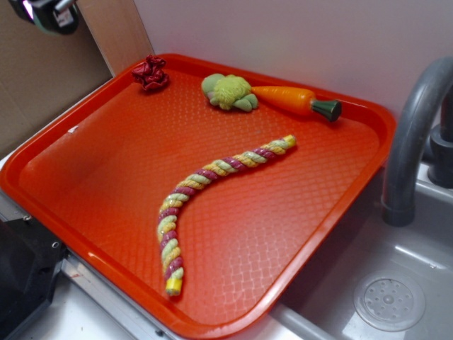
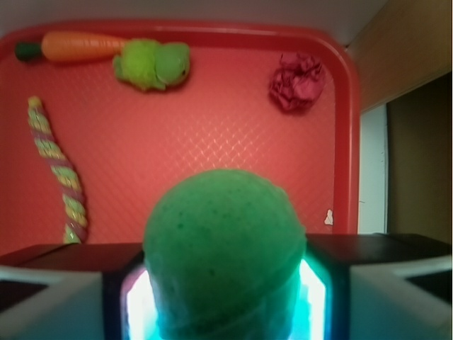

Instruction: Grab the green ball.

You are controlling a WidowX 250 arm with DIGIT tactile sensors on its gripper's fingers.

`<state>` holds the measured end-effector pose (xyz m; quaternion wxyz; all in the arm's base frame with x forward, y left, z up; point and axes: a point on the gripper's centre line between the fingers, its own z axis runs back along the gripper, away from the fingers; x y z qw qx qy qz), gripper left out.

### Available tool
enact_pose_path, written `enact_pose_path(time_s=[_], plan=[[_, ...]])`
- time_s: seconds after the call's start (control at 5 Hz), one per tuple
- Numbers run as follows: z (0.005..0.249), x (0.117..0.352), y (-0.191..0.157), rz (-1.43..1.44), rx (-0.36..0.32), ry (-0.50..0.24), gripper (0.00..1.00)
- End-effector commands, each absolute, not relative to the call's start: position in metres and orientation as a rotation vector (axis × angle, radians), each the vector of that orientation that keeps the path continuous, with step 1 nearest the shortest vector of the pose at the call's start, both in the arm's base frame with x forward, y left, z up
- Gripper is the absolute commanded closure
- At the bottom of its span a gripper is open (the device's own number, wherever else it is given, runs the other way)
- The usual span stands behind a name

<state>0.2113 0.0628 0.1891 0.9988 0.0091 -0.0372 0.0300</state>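
The green ball (image 2: 225, 248), round with a dimpled surface, fills the lower middle of the wrist view. It sits between my two fingers, which press on it from left and right, held well above the red tray (image 2: 212, 142). In the exterior view only a bit of my gripper (image 1: 49, 14) shows at the top left corner, high over the tray's far left corner; the ball itself is out of that frame.
On the red tray (image 1: 283, 234) lie a twisted rope toy (image 1: 212, 177), a lumpy yellow-green leafy toy (image 1: 228, 92), a carrot toy (image 1: 294, 100) and a dark red crumpled toy (image 1: 151, 73). A grey faucet (image 1: 414, 134) and sink (image 1: 389, 297) stand at the right.
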Motion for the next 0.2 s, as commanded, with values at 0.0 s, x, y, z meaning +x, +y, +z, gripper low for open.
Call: enact_pose_path(time_s=[0.0], plan=[[0.1918, 0.2119, 0.0721, 0.061, 0.033, -0.092, 1.0]])
